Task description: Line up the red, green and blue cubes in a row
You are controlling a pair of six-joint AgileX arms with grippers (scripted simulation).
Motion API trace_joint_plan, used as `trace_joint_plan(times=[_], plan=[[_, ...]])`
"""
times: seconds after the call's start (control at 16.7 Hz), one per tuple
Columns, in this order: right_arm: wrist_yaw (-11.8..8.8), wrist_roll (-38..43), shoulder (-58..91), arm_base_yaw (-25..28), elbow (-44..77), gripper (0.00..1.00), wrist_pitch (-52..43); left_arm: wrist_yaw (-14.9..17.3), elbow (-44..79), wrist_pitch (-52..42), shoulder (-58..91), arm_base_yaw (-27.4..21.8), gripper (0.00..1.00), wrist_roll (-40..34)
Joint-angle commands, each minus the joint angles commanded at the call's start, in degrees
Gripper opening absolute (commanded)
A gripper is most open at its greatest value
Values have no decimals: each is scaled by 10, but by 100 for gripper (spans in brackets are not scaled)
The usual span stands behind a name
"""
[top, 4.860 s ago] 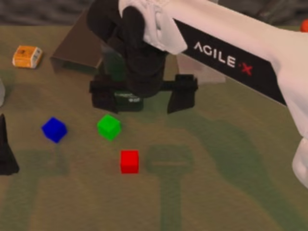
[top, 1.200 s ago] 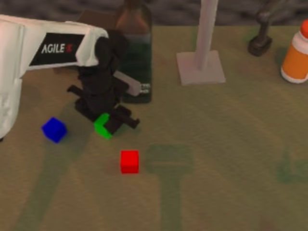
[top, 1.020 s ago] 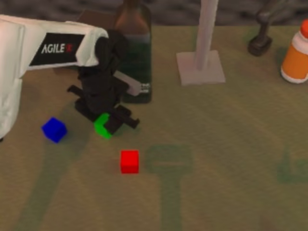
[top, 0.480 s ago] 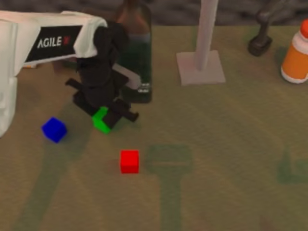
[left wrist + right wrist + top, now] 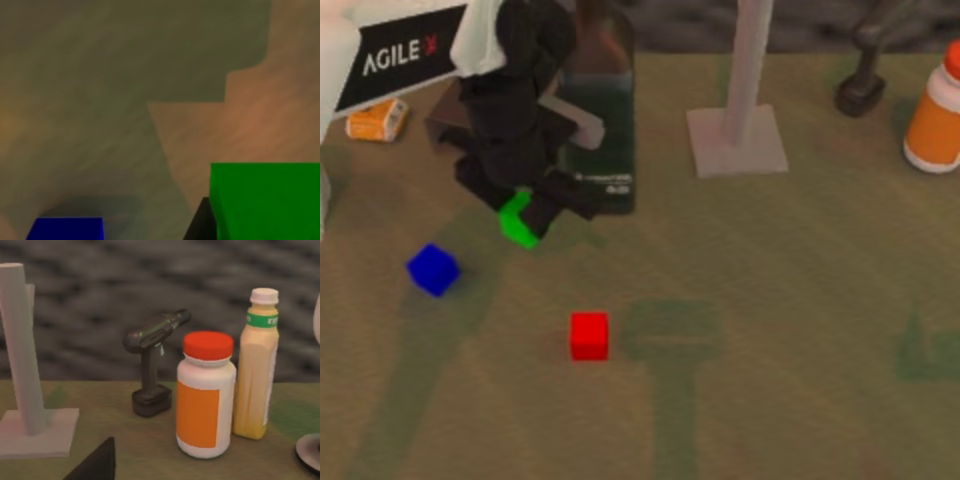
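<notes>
My left gripper (image 5: 523, 216) is shut on the green cube (image 5: 517, 219) and holds it above the table, in front of the dark bottle. In the left wrist view the green cube (image 5: 265, 200) fills the corner beside one dark finger (image 5: 199, 225). The blue cube (image 5: 432, 269) lies on the table to the left and nearer the front, and it also shows as the blue cube (image 5: 65, 229) in the left wrist view. The red cube (image 5: 589, 335) sits alone nearer the front, right of the gripper. My right arm is out of the top view.
A tall dark bottle (image 5: 605, 120) stands right behind the left gripper. An orange-and-white box (image 5: 375, 118) lies at the back left. A white post on a base (image 5: 738, 130), a drill (image 5: 865, 80) and an orange-labelled bottle (image 5: 935, 110) stand at the back right, with a yellow bottle (image 5: 257, 375) beside them.
The left gripper has closed on the green cube and lifted it, moving up and towards the back left. Blue and red cubes have not moved.
</notes>
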Motion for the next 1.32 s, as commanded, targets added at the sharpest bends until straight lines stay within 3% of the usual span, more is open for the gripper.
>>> trace_joint_plan(times=[0.18, 0.36, 0.96, 1.14, 1.32], plan=[[0, 0, 0, 0, 0, 100, 0, 0, 0, 1, 2, -7, 0, -7], [0, 0, 0, 0, 0, 100, 0, -1, 7, -5, 4, -33, 0, -64], [0, 0, 0, 0, 0, 100, 0, -8, 12, -36, -8, -181, 0, -488], [0, 0, 0, 0, 0, 100, 0, -10, 11, -37, -19, -209, 0, -551], [0, 0, 0, 0, 0, 100, 0, -11, 11, -37, -22, -214, 0, -563]])
